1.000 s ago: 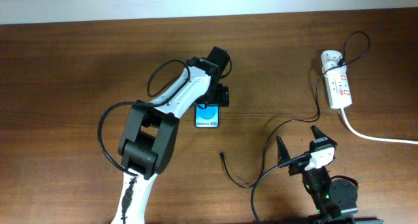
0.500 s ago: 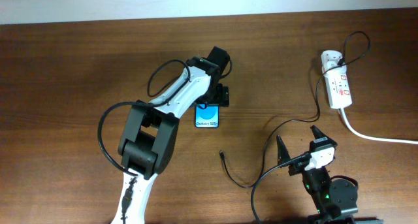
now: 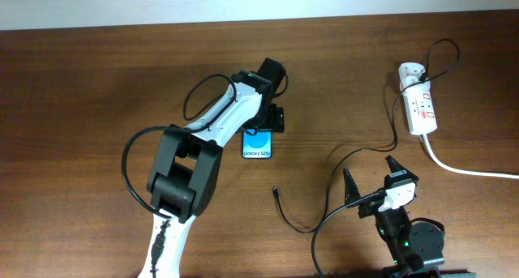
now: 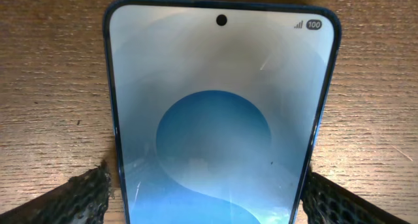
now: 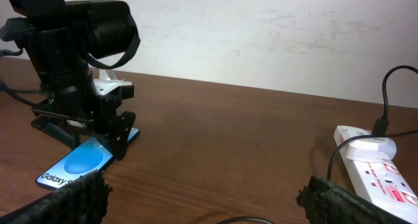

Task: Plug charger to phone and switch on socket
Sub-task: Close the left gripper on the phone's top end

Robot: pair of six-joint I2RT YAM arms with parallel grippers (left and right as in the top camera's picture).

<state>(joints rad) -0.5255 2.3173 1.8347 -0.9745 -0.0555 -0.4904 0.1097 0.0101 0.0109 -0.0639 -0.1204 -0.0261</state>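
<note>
The phone (image 3: pixel 257 145) lies flat on the table, its blue screen (image 4: pixel 222 119) facing up. My left gripper (image 3: pixel 268 122) hangs over its far end, open, one finger on each long side of the phone (image 4: pixel 85 198); a thin strip of wood shows between the left finger and the phone's edge. The charger (image 3: pixel 324 198) is a thin black cable running from the adapter on the socket (image 3: pixel 420 108) in a loop to its loose tip (image 3: pixel 276 191), below the phone. My right gripper (image 3: pixel 371 179) stands open and empty above the cable's loop, near the front edge.
A thick white cord (image 3: pixel 470 169) leaves the socket toward the right edge. In the right wrist view the socket (image 5: pixel 379 168) sits at the right, the phone (image 5: pixel 78 164) and left arm (image 5: pixel 78 74) at the left, bare wood between.
</note>
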